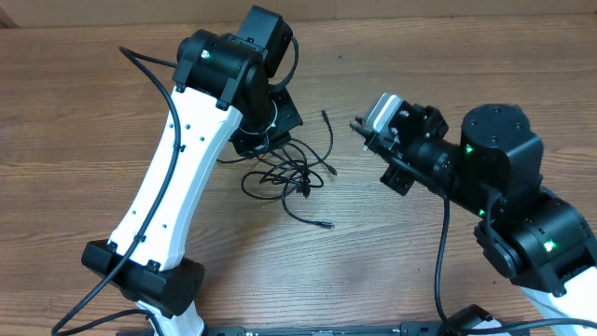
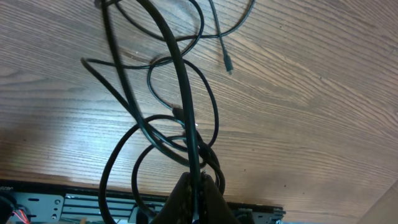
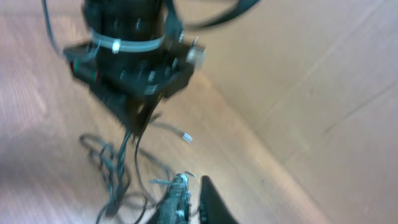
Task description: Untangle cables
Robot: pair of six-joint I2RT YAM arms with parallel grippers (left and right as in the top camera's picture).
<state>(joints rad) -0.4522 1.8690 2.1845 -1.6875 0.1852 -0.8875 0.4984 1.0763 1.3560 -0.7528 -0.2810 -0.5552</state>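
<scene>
Overhead view: the cables (image 1: 280,174) lie in a loose tangle at mid-desk (image 1: 75,112), and the left tool (image 2: 196,186) is clamped on a cable held up high, above where the strands cross. The right tool (image 1: 359,131) is closed, empty as far as can be judged, and well apart from the tangle. Risk: with nothing pinning the free loops, any pull by the left tool is likely to drag the whole bunch or draw the knot tighter, and a plug end (image 2: 227,64) may snag in a loop.
</scene>
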